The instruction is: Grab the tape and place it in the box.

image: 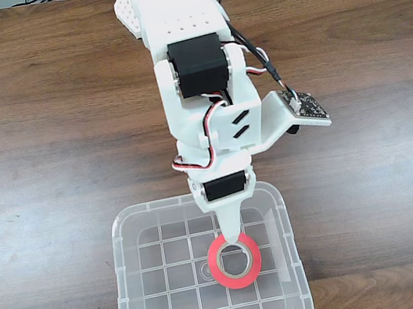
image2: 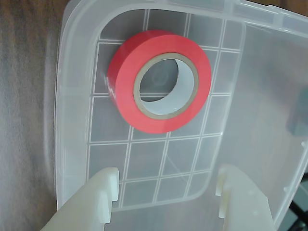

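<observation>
The red tape (image: 238, 282) is a ring with a pale core, lying inside the clear box (image: 127, 295) on its grid bottom. In the wrist view the tape (image2: 122, 86) sits beyond the fingertips, near the box's far wall (image2: 72, 120), and nothing touches it. My white gripper (image2: 168, 185) is open with a wide empty gap between its two fingers (image2: 103, 192). In the fixed view the gripper (image: 232, 233) hangs over the box, its tip just above the tape's back edge.
The box stands at the front edge of a brown wooden table (image: 32, 152). The arm's white body (image: 196, 69) reaches down the middle from the back. A small circuit board (image: 305, 106) and its cable stick out on the arm's left.
</observation>
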`<act>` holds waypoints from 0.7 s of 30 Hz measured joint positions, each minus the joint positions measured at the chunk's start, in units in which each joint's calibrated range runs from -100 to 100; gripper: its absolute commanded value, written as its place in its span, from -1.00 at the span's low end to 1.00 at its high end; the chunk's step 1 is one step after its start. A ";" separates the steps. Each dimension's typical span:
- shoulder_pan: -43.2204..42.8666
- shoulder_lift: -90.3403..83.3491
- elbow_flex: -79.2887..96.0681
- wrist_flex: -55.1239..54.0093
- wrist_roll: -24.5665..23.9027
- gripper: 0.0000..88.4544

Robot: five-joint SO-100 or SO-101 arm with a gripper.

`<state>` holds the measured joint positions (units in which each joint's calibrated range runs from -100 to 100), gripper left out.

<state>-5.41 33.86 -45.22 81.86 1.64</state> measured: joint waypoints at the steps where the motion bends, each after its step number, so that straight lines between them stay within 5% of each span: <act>1: 0.15 0.00 0.00 0.00 0.00 -0.56; 5: 0.23 0.00 0.00 0.59 -0.63 -0.59; 11: 0.30 0.00 -0.09 4.24 -2.19 -0.98; 21: 0.30 0.00 -0.90 11.78 -2.87 -0.97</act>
<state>-5.11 33.86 -46.12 93.64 -1.23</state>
